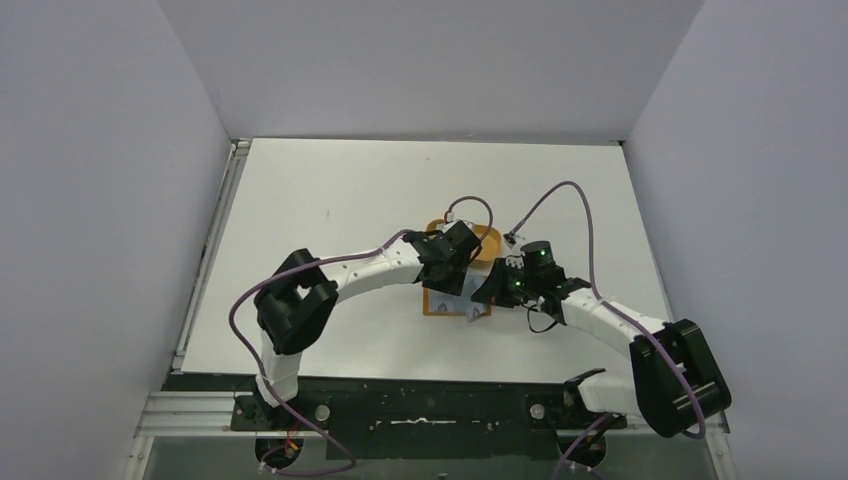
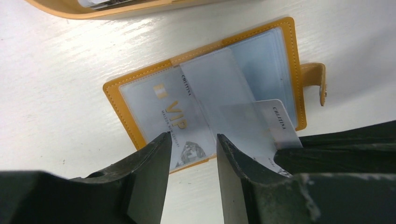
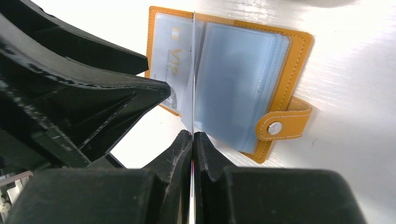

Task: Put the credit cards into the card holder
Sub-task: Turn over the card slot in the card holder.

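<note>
Left wrist view: the card holder (image 2: 268,65) lies open and flat on the worktop (image 2: 56,93), with its closure tab (image 2: 315,77) at 3 o'clock. The orange tray (image 2: 93,11) sits near it at 11 o'clock. One credit card, marked VIP (image 2: 173,116), is seated in the left-hand pocket. A clear sleeve (image 2: 210,88) stands up from the spine. A second, pale card (image 2: 275,123) overhangs the holder's edge at 5 o'clock and lies partly behind that sleeve.

The left tool (image 2: 192,140) hovers at the holder's 6 o'clock edge. Its fingers are apart and nothing is between them.

Right wrist view: the right tool (image 3: 192,135) is pressed together on a thin sheet seen edge-on. The sheet runs toward 12 o'clock in line with the spine. Judged from both views it is the pale card. Whether the pads also pinch sleeve film cannot be told.

Step in hand, as judged: insertion of the second card, which is only partly home.

Next move, as judged:
1. Push the pale card toward 12 o'clock, along the sleeve, until no edge overhangs.
2. Keep the holder from sliding; the free left tool is placed to steady it.
3. Release only after the card is seated, then let the sleeve fall flat.

Grey edges show in the tray, so further cards probably await.
</note>
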